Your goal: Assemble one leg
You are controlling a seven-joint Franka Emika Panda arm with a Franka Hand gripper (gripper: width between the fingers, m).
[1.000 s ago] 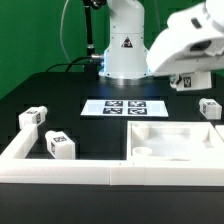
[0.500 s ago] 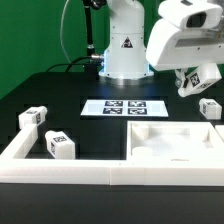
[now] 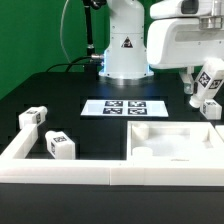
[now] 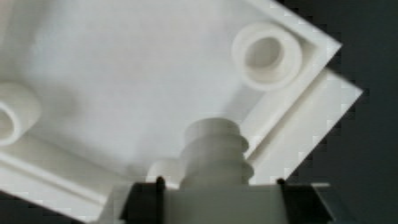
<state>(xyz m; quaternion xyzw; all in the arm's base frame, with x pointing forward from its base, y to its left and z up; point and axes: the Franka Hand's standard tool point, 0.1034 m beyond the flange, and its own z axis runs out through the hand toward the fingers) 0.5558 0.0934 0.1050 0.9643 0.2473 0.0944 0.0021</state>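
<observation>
Exterior view: the gripper (image 3: 205,93) hangs over the tabletop's edge at the exterior view's right. It is clamped on a tilted leg (image 3: 212,82) held clear of the table. A second leg (image 3: 213,109) sits just below it. Two more legs (image 3: 35,117) (image 3: 58,145) rest near the opposite edge. The panel (image 3: 175,140) lies by the front edge, with the marker board (image 3: 115,107) behind it.

Wrist view: the dark fingers (image 4: 153,192) pinch the leg (image 4: 215,155) from both sides above the panel (image 4: 125,70), near a corner with a round socket (image 4: 269,55).
</observation>
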